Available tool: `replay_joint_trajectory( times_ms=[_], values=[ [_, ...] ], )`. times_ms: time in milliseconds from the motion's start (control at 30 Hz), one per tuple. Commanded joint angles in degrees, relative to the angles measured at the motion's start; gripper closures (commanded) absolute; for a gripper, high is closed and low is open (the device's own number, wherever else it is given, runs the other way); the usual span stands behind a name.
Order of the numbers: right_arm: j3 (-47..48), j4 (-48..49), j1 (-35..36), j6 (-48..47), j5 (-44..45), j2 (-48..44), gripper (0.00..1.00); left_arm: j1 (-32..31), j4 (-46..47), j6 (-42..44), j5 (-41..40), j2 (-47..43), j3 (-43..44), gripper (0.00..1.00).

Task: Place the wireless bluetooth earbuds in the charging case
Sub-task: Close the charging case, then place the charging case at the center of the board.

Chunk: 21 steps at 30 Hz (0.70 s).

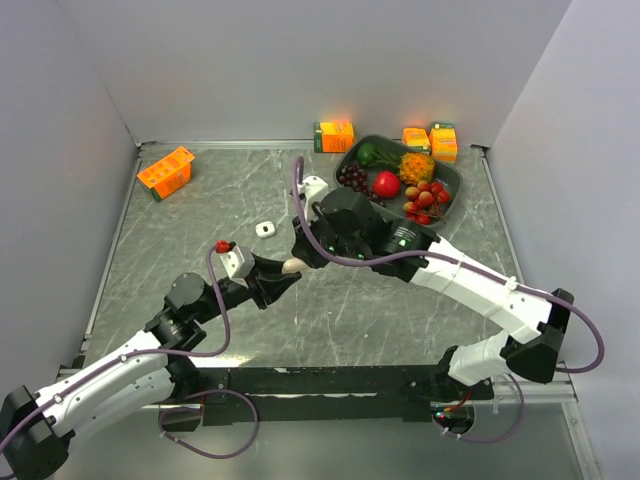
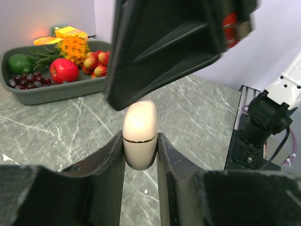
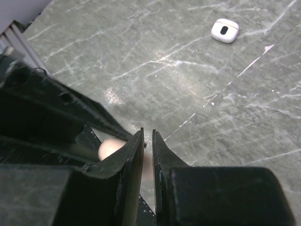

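Observation:
A beige charging case (image 2: 139, 127) stands upright and closed between my left gripper's fingers (image 2: 106, 160), a thin gold seam around its middle. My left gripper (image 1: 287, 272) is shut on it, high above the table's middle. My right gripper (image 3: 147, 133) hovers directly over the case's top (image 3: 109, 148), its jaws together but for a thin slit, with nothing seen between them. In the left wrist view its black finger (image 2: 155, 56) covers the case's upper end. A white case (image 1: 264, 229) lies closed on the table behind. The earbuds are out of view.
A dark tray (image 1: 452, 203) of fruit sits at the back right. Orange cartons stand at the back left (image 1: 165, 172), beside the tray (image 1: 333, 135) and behind it (image 1: 430, 140). Walls close in the left, back and right sides.

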Motion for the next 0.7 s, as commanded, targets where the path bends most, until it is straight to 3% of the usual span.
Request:
replay_joint_trajectory(
  times_ms=[0, 133, 333, 467, 667],
  values=[
    [-0.32, -0.59, 1.48, 1.29, 0.53, -3.76, 0.79, 0.39, 5.27, -0.73, -2.82, -0.14, 1.99, 0.99],
    [-1.02, 0.1, 1.57, 2.77, 3.24, -4.73, 0.77, 0.39, 4.66, -1.26, -3.96, -0.05, 2.16, 0.99],
    [-8.39, 5.46, -6.15, 12.34, 6.86, -12.89, 0.58, 1.79, -4.38, -6.17, -8.62, 7.31, 7.25, 0.99],
    [-11.82, 6.18, -9.85, 14.56, 7.82, -15.19, 0.53, 4.69, -13.42, -12.93, -5.91, 22.04, 14.98, 0.99],
    [-14.64, 5.03, -10.65, 13.77, 8.44, -16.77, 0.51, 10.76, -15.47, -25.07, 0.86, 44.54, 25.62, 0.98]
  ],
)
